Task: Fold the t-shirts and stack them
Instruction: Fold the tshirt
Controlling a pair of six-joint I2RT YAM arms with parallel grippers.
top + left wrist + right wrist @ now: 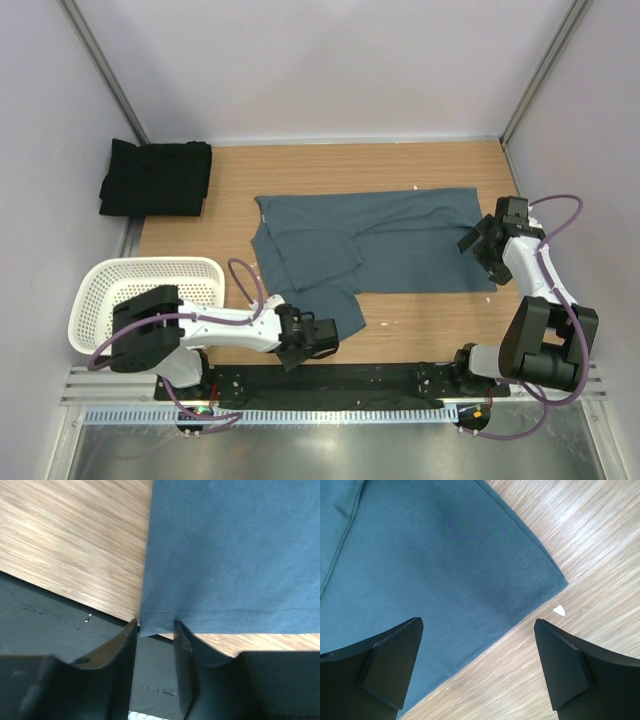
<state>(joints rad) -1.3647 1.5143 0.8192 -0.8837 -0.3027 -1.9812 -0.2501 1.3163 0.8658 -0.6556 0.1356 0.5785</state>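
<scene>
Top external alone shows the whole blue-grey t-shirt (400,240) spread mid-tabletop (440,325), its long axis running 9 to 3 o'clock, and the black t-shirt (155,178) folded at 10 o'clock. Left wrist shows the left fingers (127,640) drawn narrow around a stitched corner of the blue-grey cloth at 6 o'clock, touching it; whether they pinch it firmly cannot be told. The right fingers (395,665) gape wide and empty above the 3 o'clock corner.

Top camera overlooks the table (420,330); both wrist cameras look closely down at the blue-grey t-shirt (400,240).
</scene>
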